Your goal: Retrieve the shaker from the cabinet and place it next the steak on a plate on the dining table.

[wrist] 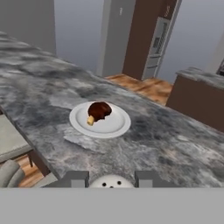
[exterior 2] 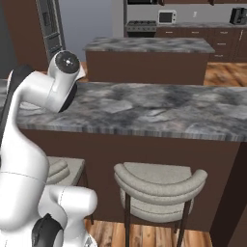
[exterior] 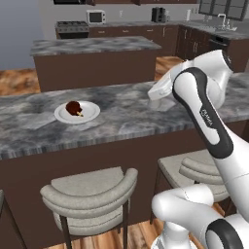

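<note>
— Between my fingertips [wrist: 78,178], what's that pale cap?

— That's the shaker [wrist: 111,181], clamped in my gripper [wrist: 112,180], carried over the dining table [wrist: 39,92] toward the plate [wrist: 119,126] so it can land beside the steak [wrist: 99,110].

Wide bare stone lies open on the dining table [exterior: 126,114] all round the plate [wrist: 114,127], where the steak [wrist: 99,110] sits off-centre leaving bare rim on its near side, and the stools [exterior: 92,192] tucked below the near edge stand beneath any path across the top.
</note>
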{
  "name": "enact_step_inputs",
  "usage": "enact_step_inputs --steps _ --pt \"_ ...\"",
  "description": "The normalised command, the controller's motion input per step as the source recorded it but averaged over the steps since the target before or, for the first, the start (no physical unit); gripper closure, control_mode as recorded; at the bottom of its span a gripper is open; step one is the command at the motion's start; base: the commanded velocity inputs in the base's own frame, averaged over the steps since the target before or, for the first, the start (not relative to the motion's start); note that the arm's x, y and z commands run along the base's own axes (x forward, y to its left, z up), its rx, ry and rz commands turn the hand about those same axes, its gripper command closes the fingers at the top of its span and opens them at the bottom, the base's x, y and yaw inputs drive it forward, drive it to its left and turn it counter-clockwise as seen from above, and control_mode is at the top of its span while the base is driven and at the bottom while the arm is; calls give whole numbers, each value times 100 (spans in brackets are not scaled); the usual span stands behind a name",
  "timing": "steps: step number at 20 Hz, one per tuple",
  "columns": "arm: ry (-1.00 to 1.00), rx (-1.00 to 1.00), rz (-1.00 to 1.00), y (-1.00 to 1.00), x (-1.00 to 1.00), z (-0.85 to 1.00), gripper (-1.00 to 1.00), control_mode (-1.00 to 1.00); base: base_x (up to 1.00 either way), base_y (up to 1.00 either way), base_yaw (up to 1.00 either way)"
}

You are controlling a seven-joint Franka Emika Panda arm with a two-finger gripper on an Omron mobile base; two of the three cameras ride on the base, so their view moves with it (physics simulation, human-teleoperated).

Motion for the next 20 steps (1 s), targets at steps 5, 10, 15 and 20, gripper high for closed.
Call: enact_step_inputs --steps 5,10,15,20 --pt "0 7 0 1 0 -15 100 -100 0 0 0" --pt "0 8 0 3 5 -18 100 -100 0 0 0" --pt "0 5 0 13 18 -19 100 -100 0 0 0" --pt "0 0 0 23 25 -12 100 -100 0 0 0"
